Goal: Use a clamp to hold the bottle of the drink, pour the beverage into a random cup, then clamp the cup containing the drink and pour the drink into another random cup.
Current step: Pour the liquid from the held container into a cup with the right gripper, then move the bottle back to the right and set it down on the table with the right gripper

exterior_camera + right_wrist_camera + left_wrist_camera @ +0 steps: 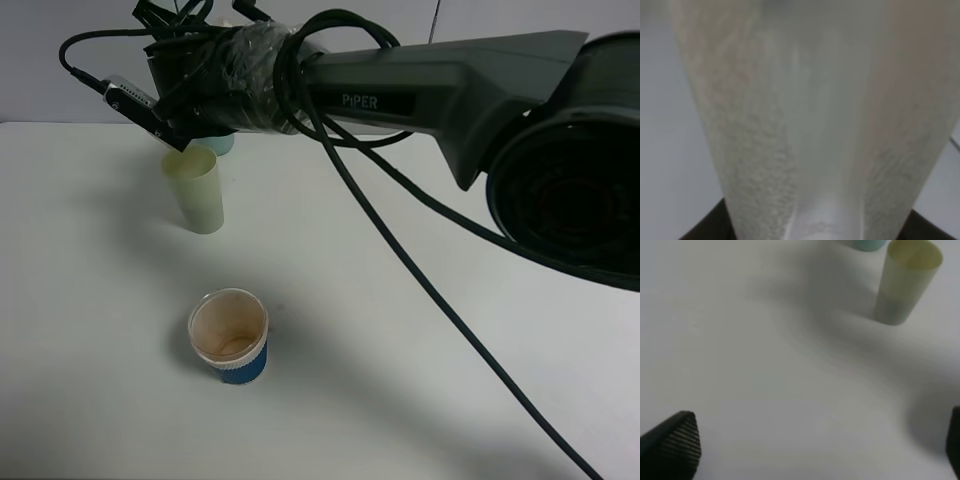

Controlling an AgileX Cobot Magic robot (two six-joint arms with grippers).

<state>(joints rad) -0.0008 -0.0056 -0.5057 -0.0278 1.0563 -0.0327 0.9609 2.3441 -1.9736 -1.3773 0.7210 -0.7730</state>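
Observation:
My right arm reaches across to the back left, and its gripper (pixel 178 128) hangs just above the pale yellow-green cup (pixel 196 190). In the right wrist view a clear, faintly brownish bottle (pixel 805 125) fills the picture, and the gripper is shut on it. The arm hides the bottle in the high view. Behind the yellow-green cup (pixel 905 282) stands the teal cup (pixel 216 144), mostly covered by the arm; its base shows as the teal cup (pixel 867 244) in the left wrist view. I cannot make out the beverage clearly. My left gripper (pixel 815 450) stands wide open over bare table, well short of the cups.
A short stained cup with a blue ribbed sleeve (pixel 229 337) stands nearer the front of the white table (pixel 420 400). A black cable (pixel 440 300) trails from the right arm across the table to the front right.

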